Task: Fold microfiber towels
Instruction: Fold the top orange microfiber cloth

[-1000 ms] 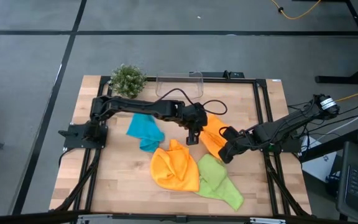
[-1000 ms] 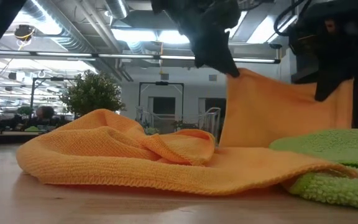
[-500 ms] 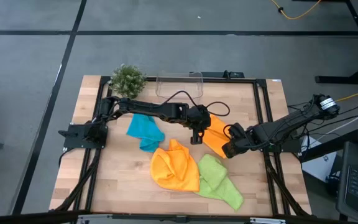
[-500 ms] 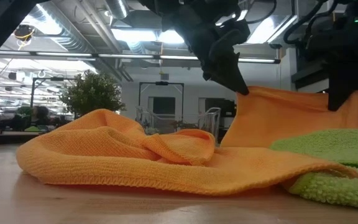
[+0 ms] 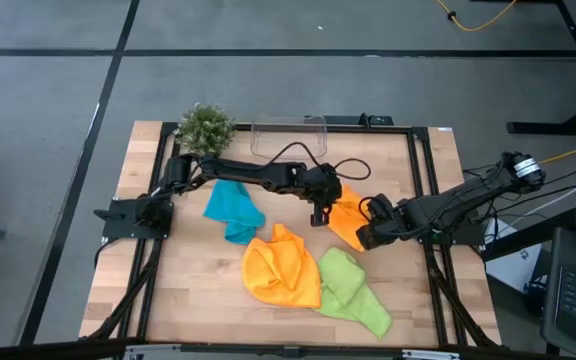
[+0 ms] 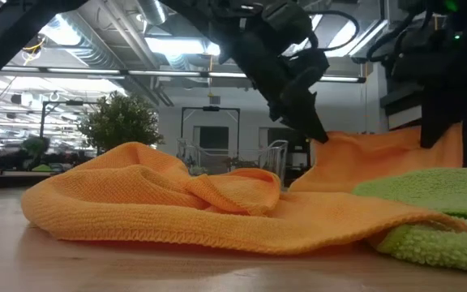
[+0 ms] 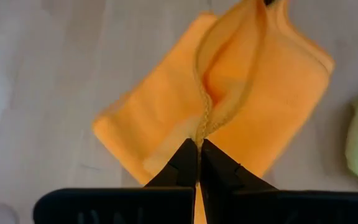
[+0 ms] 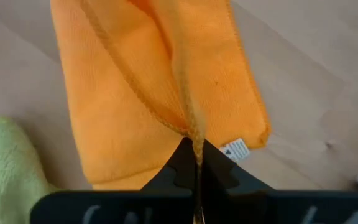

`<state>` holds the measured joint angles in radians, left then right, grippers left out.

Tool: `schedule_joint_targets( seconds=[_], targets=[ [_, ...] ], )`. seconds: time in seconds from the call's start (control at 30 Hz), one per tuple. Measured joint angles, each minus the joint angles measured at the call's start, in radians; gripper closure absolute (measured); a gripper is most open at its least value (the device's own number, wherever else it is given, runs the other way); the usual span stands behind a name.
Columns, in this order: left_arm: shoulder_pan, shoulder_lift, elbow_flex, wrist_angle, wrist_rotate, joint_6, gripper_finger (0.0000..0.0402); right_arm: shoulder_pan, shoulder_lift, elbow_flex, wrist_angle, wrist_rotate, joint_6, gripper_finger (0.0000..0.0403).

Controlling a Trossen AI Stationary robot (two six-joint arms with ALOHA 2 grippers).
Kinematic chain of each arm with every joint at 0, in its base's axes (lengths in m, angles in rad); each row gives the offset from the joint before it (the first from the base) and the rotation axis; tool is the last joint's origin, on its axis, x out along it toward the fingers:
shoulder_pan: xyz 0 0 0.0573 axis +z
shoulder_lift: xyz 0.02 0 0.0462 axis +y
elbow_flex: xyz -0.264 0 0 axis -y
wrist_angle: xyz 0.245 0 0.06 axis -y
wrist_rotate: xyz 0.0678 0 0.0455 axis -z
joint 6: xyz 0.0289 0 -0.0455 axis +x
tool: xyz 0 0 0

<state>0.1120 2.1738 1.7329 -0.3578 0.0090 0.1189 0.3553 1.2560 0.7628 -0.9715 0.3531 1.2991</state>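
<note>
High view: both arms meet over the right-centre of the table (image 5: 168, 300), each pinching one corner of the same orange towel (image 5: 346, 218). The left gripper (image 5: 320, 214) has its jaws pressed together on the towel's hem, as the left wrist view confirms (image 7: 199, 144); the right gripper (image 5: 365, 237) likewise clamps the other end of the same edge, near the white care label (image 8: 234, 149). The cloth hangs low between them, its lower part resting doubled on the wood. A second orange towel (image 5: 280, 266), a lime green towel (image 5: 350, 290) and a teal towel (image 5: 232, 210) lie unfolded nearby; a potted plant (image 5: 205, 127) and a clear tub (image 5: 288, 135) stand at the far edge. The step in hand appears to be laying one half over the other. Done well, both grippers should travel level and together, keeping the held edge taut, align hem with hem, and release only once the cloth lies flat.
</note>
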Motion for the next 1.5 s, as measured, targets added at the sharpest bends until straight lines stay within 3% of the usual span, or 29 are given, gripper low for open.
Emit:
schedule_joint_targets(
  seconds=[0.33, 0.57, 0.83, 1.1, 1.27, 1.5],
  targets=[
    [0.014, 0.002, 0.0, 0.025, -0.054, 0.05, 0.0396, -0.002, 0.087, 0.0, -0.007, 0.038, 0.001, 0.0386],
    [0.014, 0.018, 0.001, 0.027, -0.068, 0.048, 0.0339, -0.005, 0.099, 0.0, -0.014, 0.056, 0.001, 0.0331],
    [0.026, 0.018, 0.001, 0.061, -0.127, 0.048, 0.0274, -0.063, 0.099, 0.0, -0.102, 0.083, 0.002, 0.0303],
    [0.03, -0.004, 0.003, 0.047, -0.151, -0.035, 0.0254, -0.092, 0.094, 0.016, -0.172, 0.046, -0.008, 0.0277],
    [0.029, -0.055, 0.081, -0.082, -0.162, -0.076, 0.0255, -0.092, 0.049, 0.084, -0.179, 0.029, -0.099, 0.0275],
    [0.033, -0.07, 0.305, -0.406, -0.164, -0.303, 0.0256, -0.092, 0.002, 0.177, -0.167, -0.058, -0.13, 0.0274]
  ],
)
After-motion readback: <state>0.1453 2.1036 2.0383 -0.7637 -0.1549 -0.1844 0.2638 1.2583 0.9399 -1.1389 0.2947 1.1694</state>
